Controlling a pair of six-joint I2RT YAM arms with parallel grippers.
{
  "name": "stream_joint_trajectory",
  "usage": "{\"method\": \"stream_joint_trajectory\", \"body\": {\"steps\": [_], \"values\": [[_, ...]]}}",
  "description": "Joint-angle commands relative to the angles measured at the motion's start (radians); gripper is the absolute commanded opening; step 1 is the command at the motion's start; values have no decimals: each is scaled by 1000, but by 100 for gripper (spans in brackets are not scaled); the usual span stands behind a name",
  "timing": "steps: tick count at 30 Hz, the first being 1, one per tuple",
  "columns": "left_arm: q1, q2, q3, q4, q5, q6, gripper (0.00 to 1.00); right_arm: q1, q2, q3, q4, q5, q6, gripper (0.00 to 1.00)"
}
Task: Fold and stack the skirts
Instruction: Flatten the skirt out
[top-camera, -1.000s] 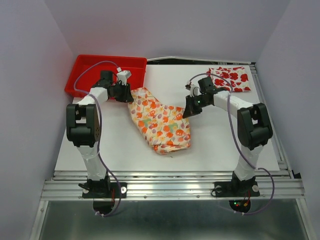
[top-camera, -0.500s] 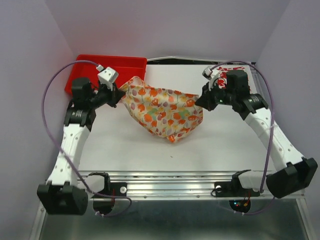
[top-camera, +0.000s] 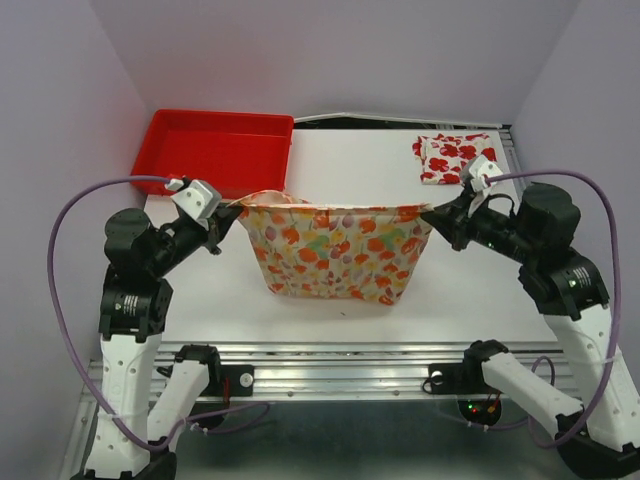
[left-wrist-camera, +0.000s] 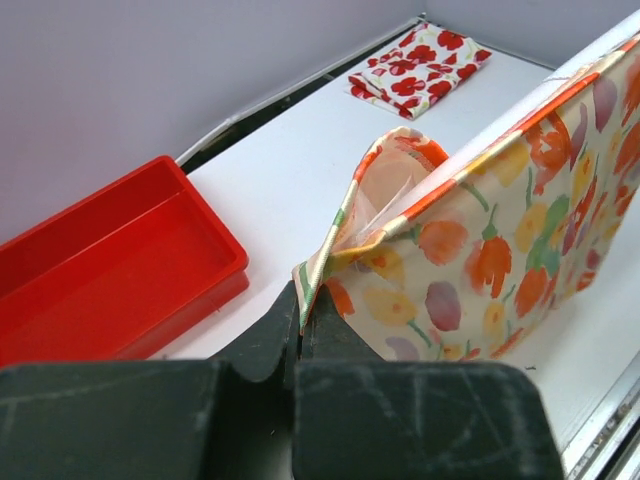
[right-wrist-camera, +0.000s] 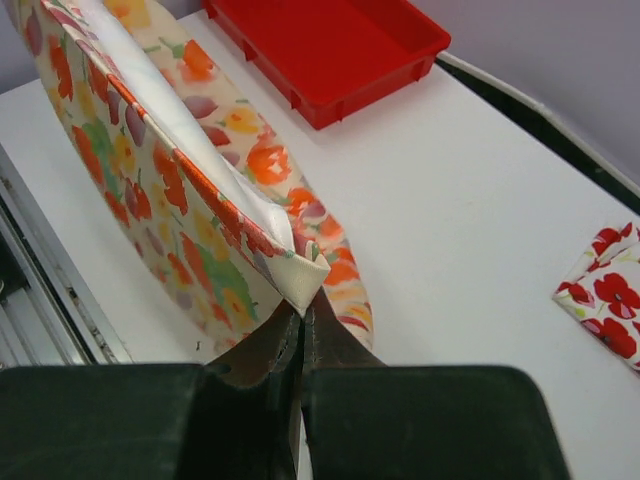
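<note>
Above the white worktop (top-camera: 200, 295), the cream cloth skirt with small orange, red and yellow marks (top-camera: 335, 250) hangs stretched left to right, its long top edge level between both arms. Far right lies the folded white skirt with big red flowers (top-camera: 455, 158), nearer the right arm. One top corner is pinched by the left gripper (top-camera: 228, 214), the other by the right gripper (top-camera: 433, 213), jaws pressed together on cloth.

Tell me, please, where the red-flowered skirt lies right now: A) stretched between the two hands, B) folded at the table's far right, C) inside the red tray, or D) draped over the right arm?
B: the red-flowered skirt lies folded on the table, apart from the red tray; the left hand and right hand hold the cream skirt.
</note>
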Motion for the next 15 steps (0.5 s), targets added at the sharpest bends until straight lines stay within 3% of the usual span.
{"method": "stream_joint_trajectory", "body": {"steps": [1, 4, 7, 8, 12, 15], "values": [[18, 13, -31, 32, -91, 61, 0, -16, -20, -67, 31, 196, -26, 1], [-8, 99, -54, 98, -106, 18, 0, -16, 34, -111, 60, 272, -29, 1], [-131, 208, -67, 162, -213, -13, 0, -16, 141, -144, 122, 374, -49, 1], [-219, 236, -77, 194, -256, -13, 0, -16, 199, -142, 153, 409, -57, 1], [-343, 412, -101, 302, -362, -40, 0, -16, 368, -113, 227, 467, -81, 1], [-357, 541, -48, 351, -407, -94, 0, -79, 476, -85, 277, 498, -88, 1]]}}
